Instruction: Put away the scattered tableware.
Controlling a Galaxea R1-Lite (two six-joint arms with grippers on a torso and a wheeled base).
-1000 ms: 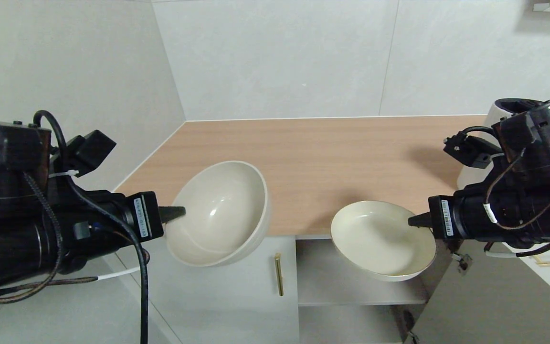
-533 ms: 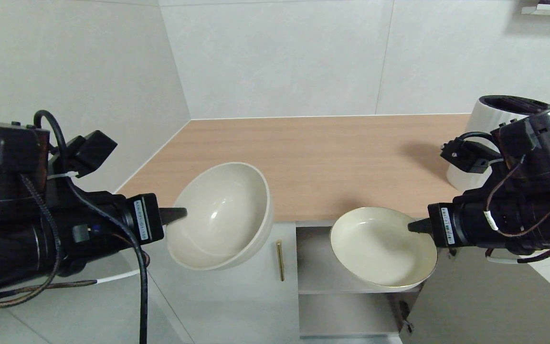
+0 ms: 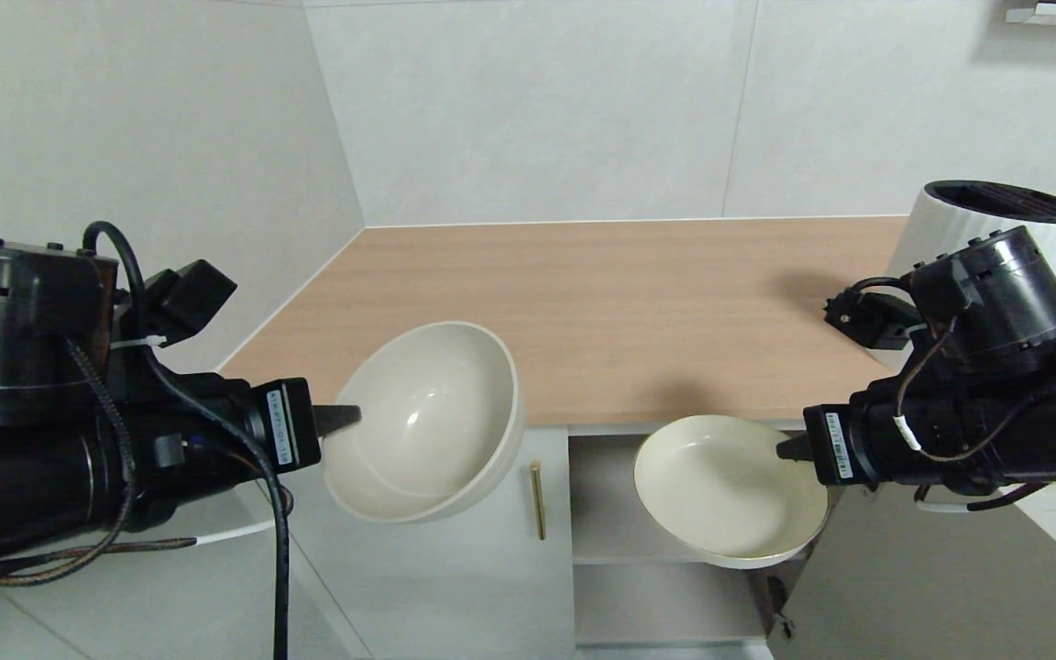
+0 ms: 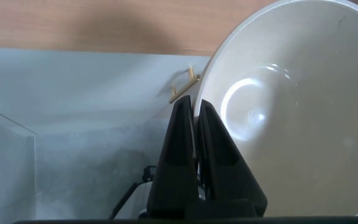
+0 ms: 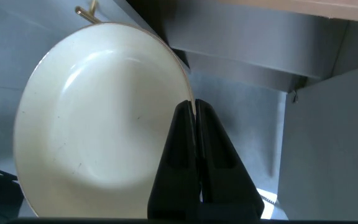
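Note:
My left gripper (image 3: pixel 345 418) is shut on the rim of a deep cream bowl (image 3: pixel 427 422), held in the air in front of the counter edge at the left; its wrist view has the fingers (image 4: pixel 194 112) pinching the bowl (image 4: pixel 291 112) rim. My right gripper (image 3: pixel 785 449) is shut on the rim of a shallow cream plate (image 3: pixel 725 490), held in front of the open cabinet (image 3: pixel 620 513) below the counter. In the right wrist view the plate (image 5: pixel 98 118) hangs tilted from the shut fingers (image 5: pixel 194 115).
The wooden counter (image 3: pixel 601 312) runs along a tiled wall. A white cylindrical container (image 3: pixel 986 220) stands at its far right. A closed cabinet door with a brass handle (image 3: pixel 537 513) is left of the open shelves. The open cabinet door (image 3: pixel 913 587) hangs at the right.
The camera shifted. My right gripper lowered the plate a little, still in front of the open cabinet. The left gripper and bowl stayed almost in place.

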